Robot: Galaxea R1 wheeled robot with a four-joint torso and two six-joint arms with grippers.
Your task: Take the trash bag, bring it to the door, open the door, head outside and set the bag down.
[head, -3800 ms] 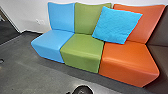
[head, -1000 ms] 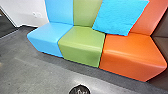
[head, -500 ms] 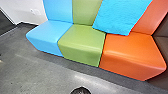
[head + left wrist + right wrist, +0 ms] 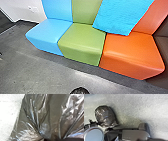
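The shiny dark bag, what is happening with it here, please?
The robot seems to be carrying the dark trash bag with its left arm: the plastic is bunched up close at that wrist. Whether the bag is clear of the floor, I cannot tell. The head view looks down on a blue, green and orange sofa with a bright blue cushion.

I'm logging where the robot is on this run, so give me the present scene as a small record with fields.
seating: light blue seat, green seat and orange seat, side by side
cushion: turquoise fabric cushion, leaning on the seat backs
trash bag: shiny dark plastic bag, creased, its folds gathering together
bag held: it seems so, in the left hand
floor: smooth, grey
wall: white, behind the seating
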